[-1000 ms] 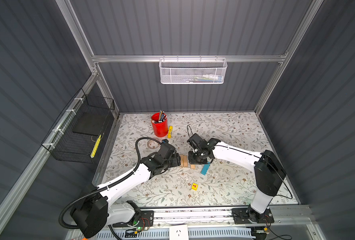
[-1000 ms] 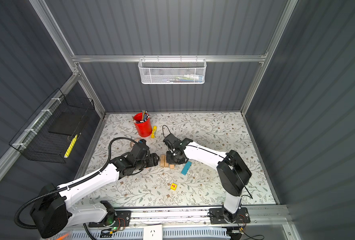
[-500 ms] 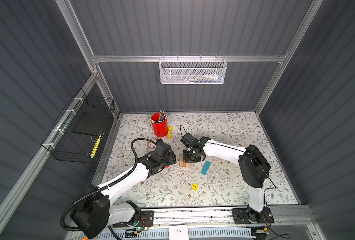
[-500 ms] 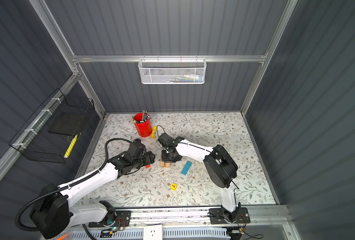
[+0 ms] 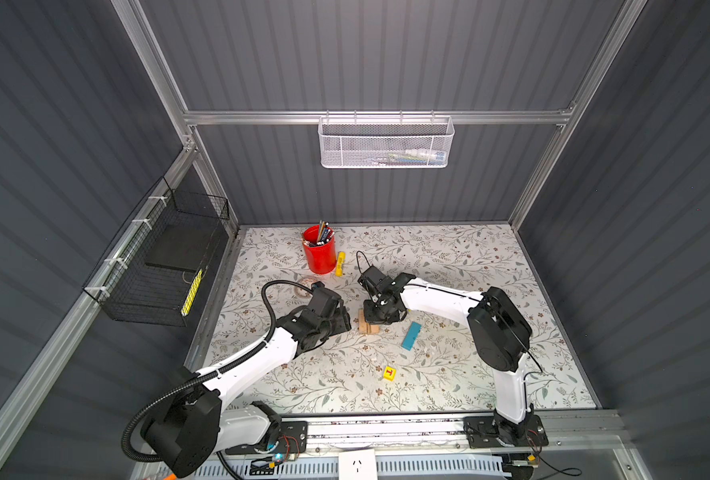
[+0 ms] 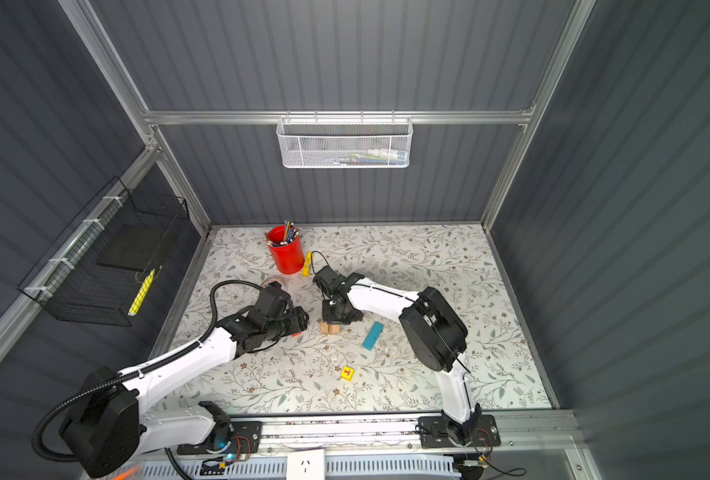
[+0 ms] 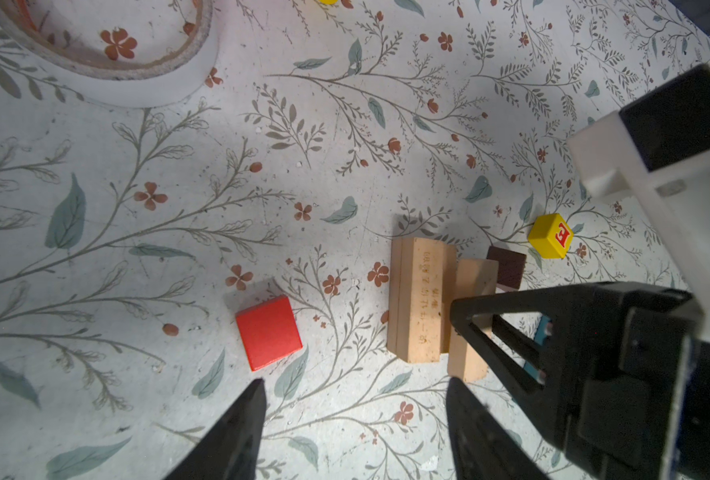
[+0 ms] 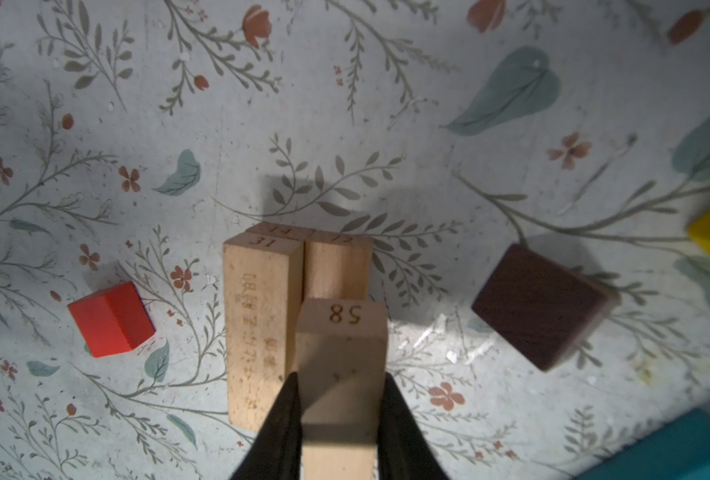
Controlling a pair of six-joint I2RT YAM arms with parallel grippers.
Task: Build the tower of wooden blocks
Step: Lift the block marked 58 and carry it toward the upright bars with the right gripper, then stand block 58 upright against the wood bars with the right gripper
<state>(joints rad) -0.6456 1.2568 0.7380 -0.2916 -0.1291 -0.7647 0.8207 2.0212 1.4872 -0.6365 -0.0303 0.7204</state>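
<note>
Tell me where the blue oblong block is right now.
In both top views the blue oblong lies flat on the table, just right of the tan blocks, apart from them, with the yellow cube nearer the front edge.

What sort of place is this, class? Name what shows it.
Probably a robot test booth: a left arm and a right arm fixed to a rail at the front of the flowered table, grey ribbed walls closing it in, a white basket and a black basket hung on them.

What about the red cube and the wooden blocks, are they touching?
Apart. The left wrist view shows a strip of bare table cover between the red cube and the nearest wooden block.
</note>
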